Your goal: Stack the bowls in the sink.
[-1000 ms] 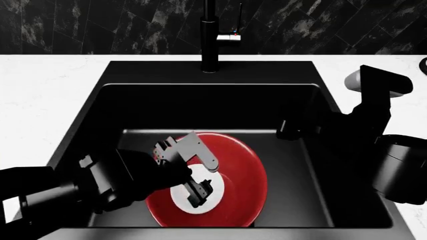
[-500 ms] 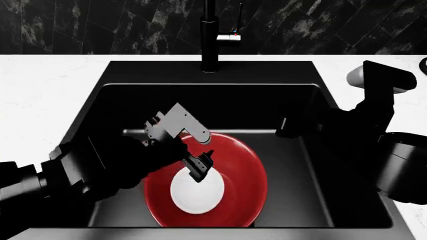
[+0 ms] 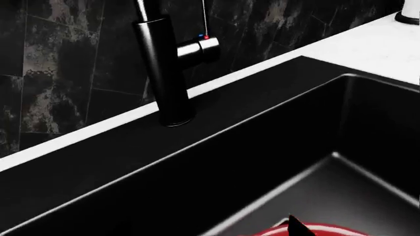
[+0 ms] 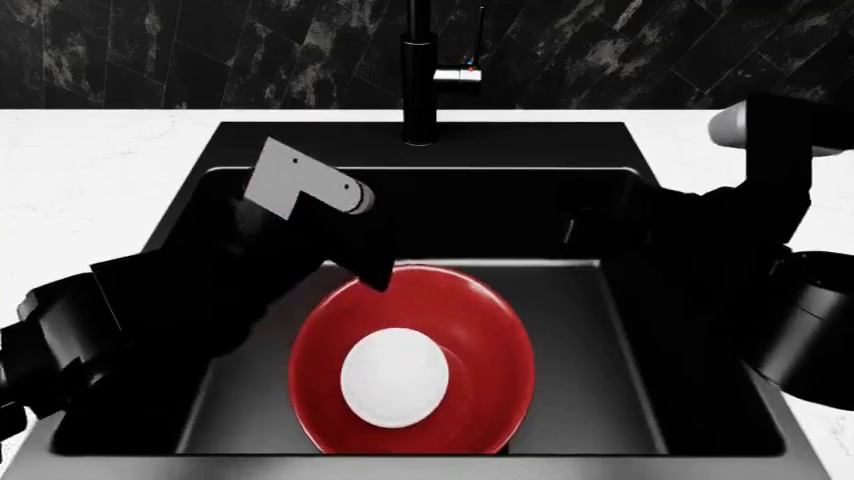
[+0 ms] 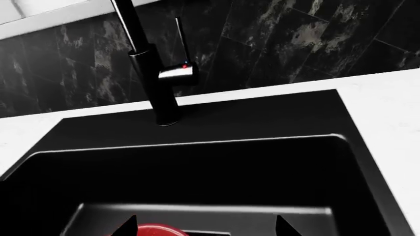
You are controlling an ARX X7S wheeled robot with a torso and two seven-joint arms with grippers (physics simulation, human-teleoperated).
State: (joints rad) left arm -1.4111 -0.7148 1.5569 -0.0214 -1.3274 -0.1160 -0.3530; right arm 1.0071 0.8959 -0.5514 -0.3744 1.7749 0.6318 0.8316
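Note:
The large red bowl [image 4: 474,335] sits on the floor of the black sink [image 4: 594,330], and the small white bowl [image 4: 395,376] rests inside it at its middle. My left gripper [image 4: 375,268] hangs above the red bowl's far left rim, open and empty. In the left wrist view only one dark fingertip [image 3: 296,227] shows, over the red bowl's rim [image 3: 321,230]. My right gripper [image 5: 206,228] is open and empty, hovering over the sink's right side [image 4: 571,238], with the red bowl [image 5: 157,231] showing beyond it.
The black faucet [image 4: 419,70] stands at the sink's back edge, with its side handle [image 4: 457,75]. White counter [image 4: 94,180] surrounds the basin. A pale object [image 3: 410,12] stands on the counter at the far right. Dark tiles form the back wall.
My left gripper has lifted up and back off the white bowl, which now lies uncovered in the red bowl. The right arm rose slightly.

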